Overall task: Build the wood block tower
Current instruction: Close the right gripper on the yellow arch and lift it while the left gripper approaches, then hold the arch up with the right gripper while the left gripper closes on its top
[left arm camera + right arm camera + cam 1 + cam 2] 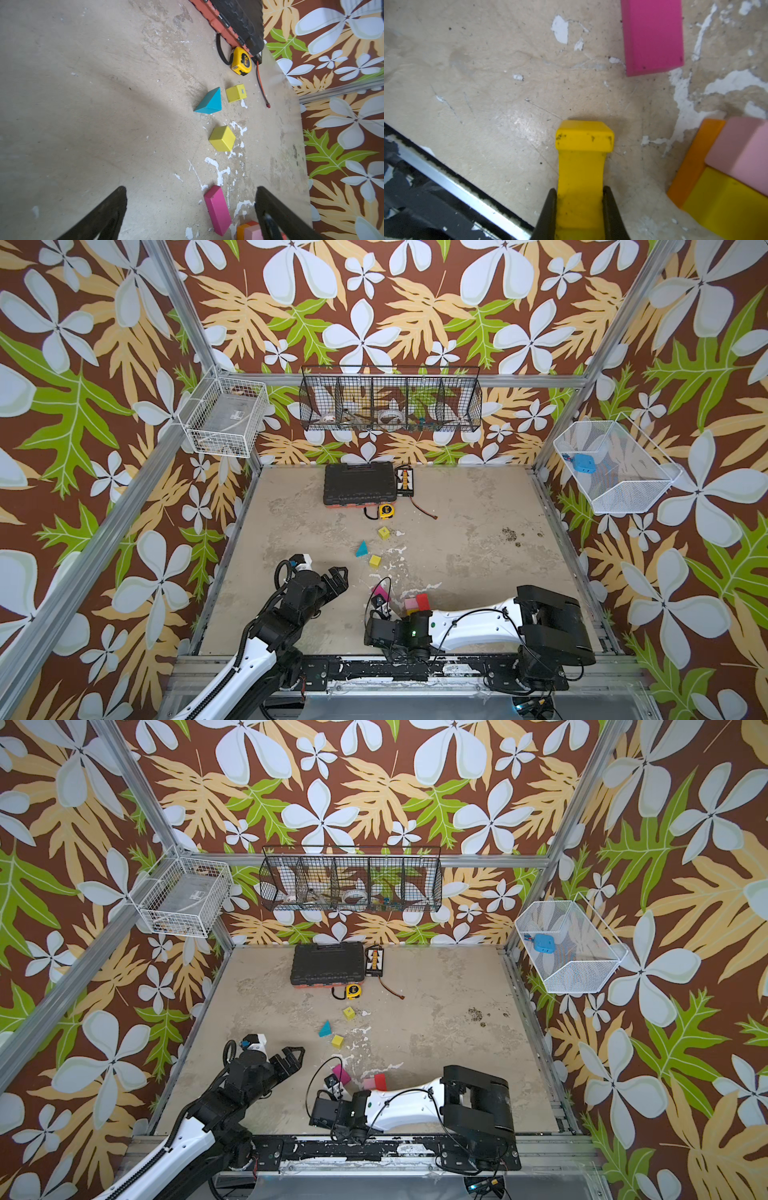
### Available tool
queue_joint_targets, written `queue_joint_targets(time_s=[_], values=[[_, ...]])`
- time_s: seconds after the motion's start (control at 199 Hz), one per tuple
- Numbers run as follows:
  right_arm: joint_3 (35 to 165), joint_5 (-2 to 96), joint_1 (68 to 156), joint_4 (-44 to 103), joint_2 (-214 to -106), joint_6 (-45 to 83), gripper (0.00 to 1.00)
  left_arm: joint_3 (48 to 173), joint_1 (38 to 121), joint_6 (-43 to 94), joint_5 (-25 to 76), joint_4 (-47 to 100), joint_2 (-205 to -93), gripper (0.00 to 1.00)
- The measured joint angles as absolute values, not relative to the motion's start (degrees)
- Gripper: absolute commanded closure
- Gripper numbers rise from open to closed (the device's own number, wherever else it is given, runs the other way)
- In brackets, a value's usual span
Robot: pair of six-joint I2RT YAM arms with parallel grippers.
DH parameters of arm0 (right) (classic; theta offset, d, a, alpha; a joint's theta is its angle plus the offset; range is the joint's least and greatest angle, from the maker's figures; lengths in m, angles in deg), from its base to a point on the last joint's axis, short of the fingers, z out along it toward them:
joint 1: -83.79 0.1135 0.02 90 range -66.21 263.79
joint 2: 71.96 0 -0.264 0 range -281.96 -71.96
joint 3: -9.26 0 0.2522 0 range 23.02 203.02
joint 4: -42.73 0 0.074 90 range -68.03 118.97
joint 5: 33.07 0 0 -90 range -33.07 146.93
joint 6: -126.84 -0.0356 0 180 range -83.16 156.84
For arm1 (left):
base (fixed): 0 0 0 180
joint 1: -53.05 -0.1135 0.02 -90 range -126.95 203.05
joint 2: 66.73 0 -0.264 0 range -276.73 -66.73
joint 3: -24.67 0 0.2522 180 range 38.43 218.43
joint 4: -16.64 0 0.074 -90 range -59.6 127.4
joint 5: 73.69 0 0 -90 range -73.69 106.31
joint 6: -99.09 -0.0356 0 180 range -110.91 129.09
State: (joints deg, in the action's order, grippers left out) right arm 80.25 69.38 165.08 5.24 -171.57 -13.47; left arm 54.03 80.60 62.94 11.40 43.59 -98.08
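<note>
Beside front rail [452, 185], right pincer [580, 192] clamped on yellow block [584, 141], held end cut off; left pincer [191, 188] apart.

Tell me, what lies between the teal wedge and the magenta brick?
One yellow cube, touching neither; the left wrist view shows it most clearly.

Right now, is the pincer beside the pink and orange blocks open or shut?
Shut on a yellow block: in the right wrist view, the right pincer has both black fingers pressed against its sides.
</note>
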Motion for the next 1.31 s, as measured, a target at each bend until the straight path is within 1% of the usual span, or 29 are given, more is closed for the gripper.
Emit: queue_joint_targets(time_s=[0.115, 0.221, 0.326, 0.477, 0.673, 0.793, 0.919, 0.984, 1.165, 1.23, 1.305], values=[[78.3, 69.1, 164.3, 7.4, -165.3, -13.5, 0.91, 53.7, 80.6, 62.7, 15.0, 40.7, -96.6, 0.04], [75.4, 68.7, 161.7, 11.9, -158.3, -13.5, 0.92, 53.0, 80.6, 62.6, 19.7, 36.2, -93.9, 0.05], [71.8, 66.8, 158.3, 16.8, -152.1, -13.5, 0.93, 52.8, 80.6, 62.6, 24.8, 30.8, -91.1, 0.09], [67.2, 62.8, 155.4, 24.1, -144.0, -13.4, 0.94, 51.3, 80.6, 63.5, 33.1, 19.4, -89.3, 0.16], [61.8, 59.7, 153.7, 32.2, -134.4, -13.5, 0.94, 46.4, 80.6, 70.6, 42.8, 4.3, -89.8, 0.18], [60.2, 58.8, 153.5, 35.3, -132.5, -13.9, 0.94, 45.4, 80.6, 74.3, 46.5, -1.8, -88.6, 0.18], [60.6, 57.9, 153.2, 37.2, -133.0, -13.9, 0.95, 45.3, 80.6, 76.5, 48.4, -5.8, -87.8, 0.18], [61.2, 56.9, 153.2, 38.4, -133.5, -13.9, 0.97, 44.8, 80.6, 77.0, 48.9, -7.6, -88.3, 0.18], [60.1, 56.9, 152.7, 44.0, -133.7, -15.7, 0.98, 42.9, 80.6, 79.5, 49.8, -12.2, -91.9, 0.18], [59.1, 56.9, 152.5, 46.4, -133.6, -16.9, 1.0, 43.0, 80.6, 80.1, 49.8, -14.3, -94.0, 0.18], [58.5, 57.0, 152.4, 49.2, -133.8, -17.7, 1.0, 43.5, 80.6, 81.0, 50.1, -16.6, -97.0, 0.19]])
